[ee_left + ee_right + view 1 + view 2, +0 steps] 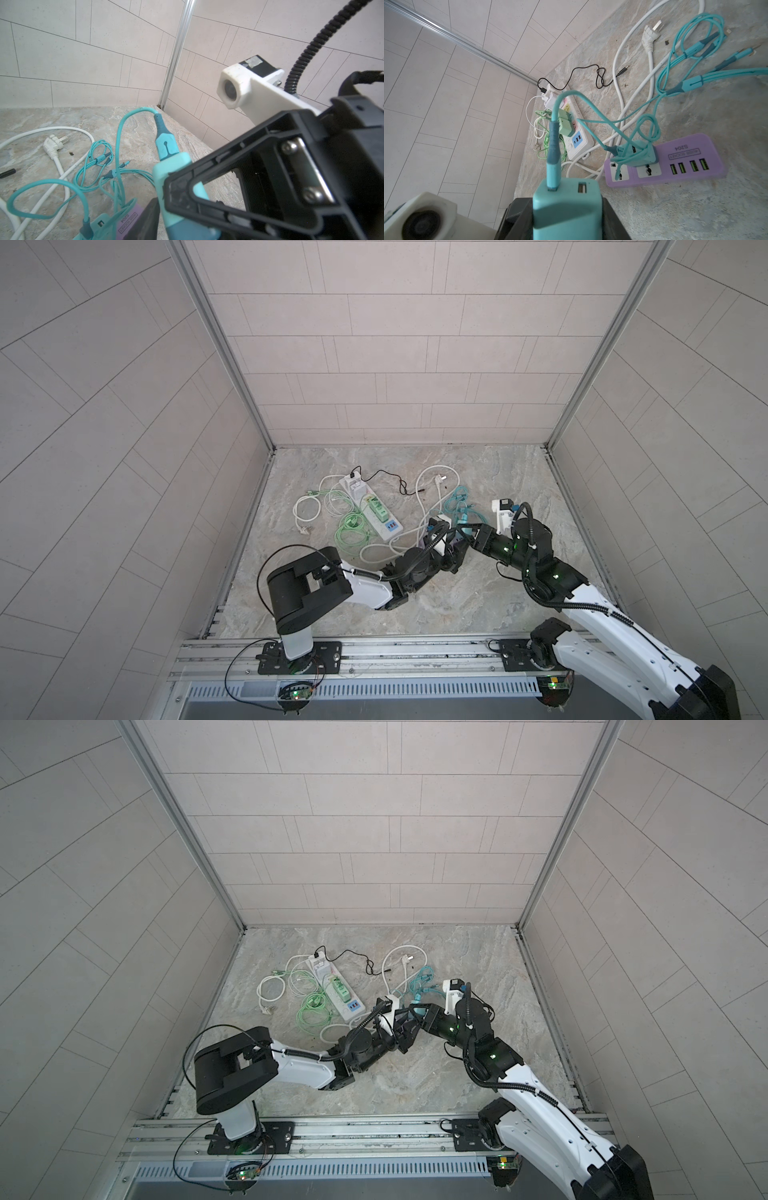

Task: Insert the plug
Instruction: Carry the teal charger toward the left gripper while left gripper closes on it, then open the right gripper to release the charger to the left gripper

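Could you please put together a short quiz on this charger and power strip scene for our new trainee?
1. Multiple choice: what does the right gripper grip?
A) an orange charger
B) a teal charger
C) a purple charger
2. True or false: the purple power strip has no charger plugged into it.
3. Short answer: how many green USB ports show on the purple power strip's face?
Key:
1. B.
2. False: a second teal charger sits in it.
3. Four.

Pale tiled walls [395, 344] on three sides, aluminium corner posts [223, 344], grey marbled table [457, 605], soft even light.
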